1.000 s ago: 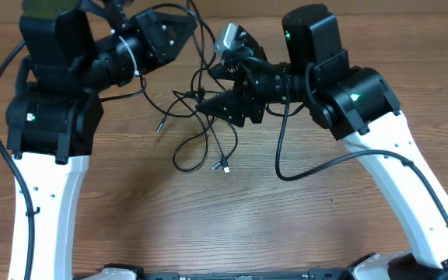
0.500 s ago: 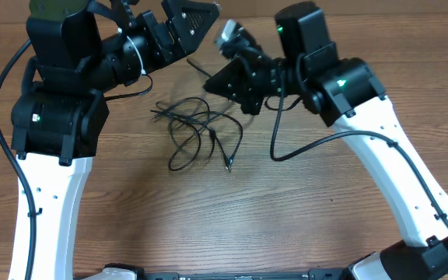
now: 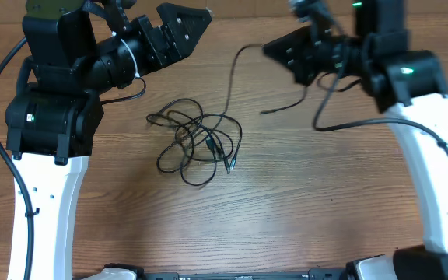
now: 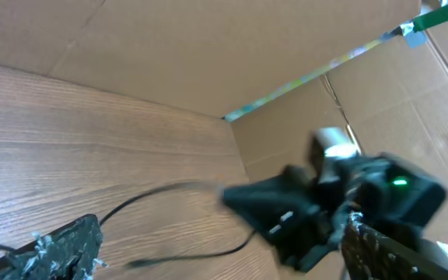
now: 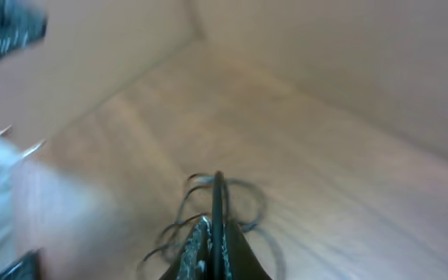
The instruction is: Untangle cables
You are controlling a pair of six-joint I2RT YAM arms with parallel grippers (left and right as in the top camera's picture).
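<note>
While the right gripper (image 3: 271, 48), pinched shut on one cable (image 3: 232, 78), is pulling farther away than a second ago, that strand is trailing from its fingertips back to the loose tangle (image 3: 197, 140), which is lying well apart from the wide-spread left gripper (image 3: 195, 17), so one cord is probably coming free.

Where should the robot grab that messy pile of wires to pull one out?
Grip a loose plug end at the pile's right edge, coming straight down from above. It lies flat on the table, poking out of the pile, so it probably slides free.
</note>
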